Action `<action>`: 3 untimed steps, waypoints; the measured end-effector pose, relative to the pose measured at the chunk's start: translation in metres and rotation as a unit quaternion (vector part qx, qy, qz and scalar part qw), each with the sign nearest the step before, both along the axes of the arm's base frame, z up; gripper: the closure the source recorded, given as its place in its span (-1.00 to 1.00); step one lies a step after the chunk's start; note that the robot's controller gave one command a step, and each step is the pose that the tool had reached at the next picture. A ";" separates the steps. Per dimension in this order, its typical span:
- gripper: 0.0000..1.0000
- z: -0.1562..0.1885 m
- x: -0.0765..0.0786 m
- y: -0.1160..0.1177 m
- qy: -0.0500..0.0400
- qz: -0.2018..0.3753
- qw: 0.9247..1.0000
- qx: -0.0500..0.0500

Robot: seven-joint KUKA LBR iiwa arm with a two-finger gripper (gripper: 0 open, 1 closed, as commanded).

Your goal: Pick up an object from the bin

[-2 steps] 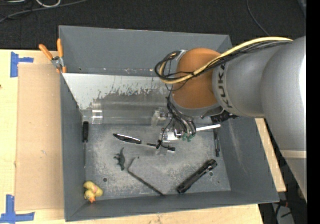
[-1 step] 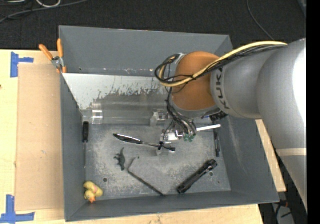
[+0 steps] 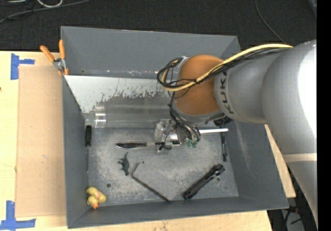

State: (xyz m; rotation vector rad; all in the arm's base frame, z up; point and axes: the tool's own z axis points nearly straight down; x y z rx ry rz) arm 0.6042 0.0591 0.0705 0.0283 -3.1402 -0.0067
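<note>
Hanging near the centre of the bin, my gripper — open or closed, I cannot tell — sits beside a slim dark spoon-like utensil at its nine o'clock. It looks light, stiff, probably slippery — I'd pinch across its narrow handle.

The arm extends in from the right, bent downward at the orange wrist cover, which is looped by cables, with the gripper lowered beneath it.
</note>
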 end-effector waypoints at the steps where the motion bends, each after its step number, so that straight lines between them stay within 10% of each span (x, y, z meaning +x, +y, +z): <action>1: 1.00 0.000 0.000 0.000 0.000 0.000 1.000 0.000; 3: 1.00 0.027 -0.001 0.000 0.001 0.000 1.000 0.000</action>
